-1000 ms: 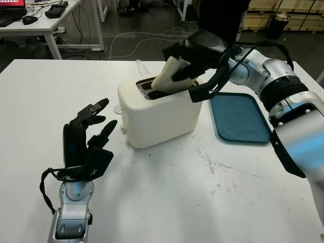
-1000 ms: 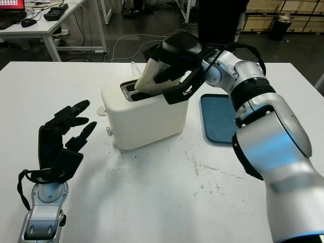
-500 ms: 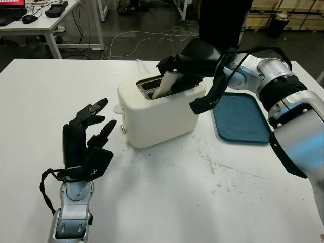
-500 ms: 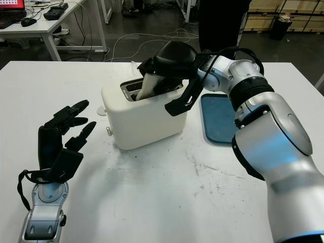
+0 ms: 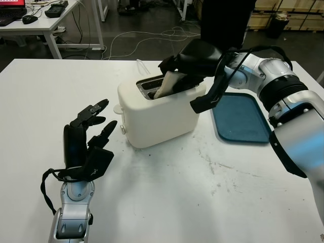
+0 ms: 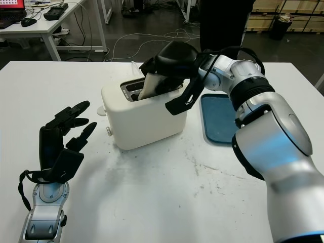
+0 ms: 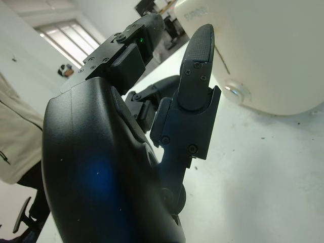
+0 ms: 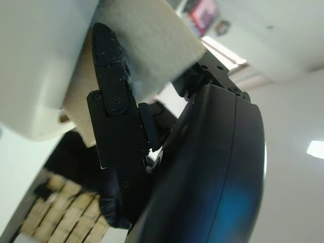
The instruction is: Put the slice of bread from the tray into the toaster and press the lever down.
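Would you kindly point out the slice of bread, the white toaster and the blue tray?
pale slice of bread (image 5: 169,82), left eye view, exposed face above the slot.
white toaster (image 5: 157,119), left eye view, front wall.
blue rectangular tray (image 5: 240,119), left eye view, bare floor.

Even overhead lighting, bright. Soft shadow beneath the toaster (image 5: 157,114) at its front edge. Head views sharp. Wrist views blurred beyond the toaster.

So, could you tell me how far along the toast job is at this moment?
Done: the bread slice is off the blue tray. In hand: the right hand grips the slice, tilted and partly down in a slot of the toaster. Left: seat it fully, let go, then press the lever. The left hand is open in front of the toaster.
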Controlling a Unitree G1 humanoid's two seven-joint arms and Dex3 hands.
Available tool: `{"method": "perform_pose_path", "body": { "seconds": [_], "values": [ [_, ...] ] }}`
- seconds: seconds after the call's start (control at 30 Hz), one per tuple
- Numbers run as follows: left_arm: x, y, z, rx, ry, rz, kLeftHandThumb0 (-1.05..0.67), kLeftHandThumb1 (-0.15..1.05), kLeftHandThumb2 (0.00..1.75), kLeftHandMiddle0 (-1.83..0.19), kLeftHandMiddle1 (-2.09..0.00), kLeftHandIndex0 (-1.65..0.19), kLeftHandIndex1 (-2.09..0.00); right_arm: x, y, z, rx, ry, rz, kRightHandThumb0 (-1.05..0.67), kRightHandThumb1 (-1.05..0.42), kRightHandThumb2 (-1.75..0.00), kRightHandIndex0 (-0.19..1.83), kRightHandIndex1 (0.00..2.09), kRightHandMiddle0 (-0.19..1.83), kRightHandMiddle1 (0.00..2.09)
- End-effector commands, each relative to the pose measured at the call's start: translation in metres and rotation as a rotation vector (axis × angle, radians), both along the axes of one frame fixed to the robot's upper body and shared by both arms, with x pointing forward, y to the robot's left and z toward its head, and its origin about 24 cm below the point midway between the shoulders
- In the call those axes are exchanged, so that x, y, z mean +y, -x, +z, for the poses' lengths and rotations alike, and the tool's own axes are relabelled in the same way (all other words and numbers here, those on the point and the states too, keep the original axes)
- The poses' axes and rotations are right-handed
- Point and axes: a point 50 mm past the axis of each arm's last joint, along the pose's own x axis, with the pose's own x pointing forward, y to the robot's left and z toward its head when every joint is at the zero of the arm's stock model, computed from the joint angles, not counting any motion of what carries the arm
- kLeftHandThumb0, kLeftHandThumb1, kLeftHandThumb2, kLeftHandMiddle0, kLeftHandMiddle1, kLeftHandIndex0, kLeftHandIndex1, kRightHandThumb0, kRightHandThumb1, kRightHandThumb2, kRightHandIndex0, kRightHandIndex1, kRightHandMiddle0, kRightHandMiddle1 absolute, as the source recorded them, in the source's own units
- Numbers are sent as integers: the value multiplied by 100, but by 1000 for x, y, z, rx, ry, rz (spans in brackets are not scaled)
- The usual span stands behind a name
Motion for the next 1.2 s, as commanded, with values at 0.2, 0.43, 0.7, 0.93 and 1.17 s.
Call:
{"method": "perform_pose_path", "body": {
  "seconds": [0.2,0.43,0.7,0.93,1.17],
  "values": [
    [-1,-1,3,-22,-7,-3,-55,92,14,-54,-94,-76,-7,7,-1,20,2,36,-1,-81,-92,-13,43,22,61,0],
    [-2,-1,3,-21,6,-6,-53,92,13,-53,-94,-76,-7,4,-1,32,-26,10,-7,-80,-92,-23,37,21,55,0],
    [-1,-1,3,-18,-2,-6,-55,92,14,-53,-94,-76,-7,-2,-2,43,-76,-131,-21,-80,-92,-19,40,27,58,1],
    [1,-1,3,-18,-5,2,-54,92,14,-53,-95,-76,-7,-32,-2,44,-91,-440,-97,-75,-92,-24,43,36,61,2],
    [3,-2,4,-19,-22,4,-53,92,14,-53,-93,-75,-7,-80,11,-3,35,-915,-195,-65,-92,-27,66,21,70,3]
  ]
}}
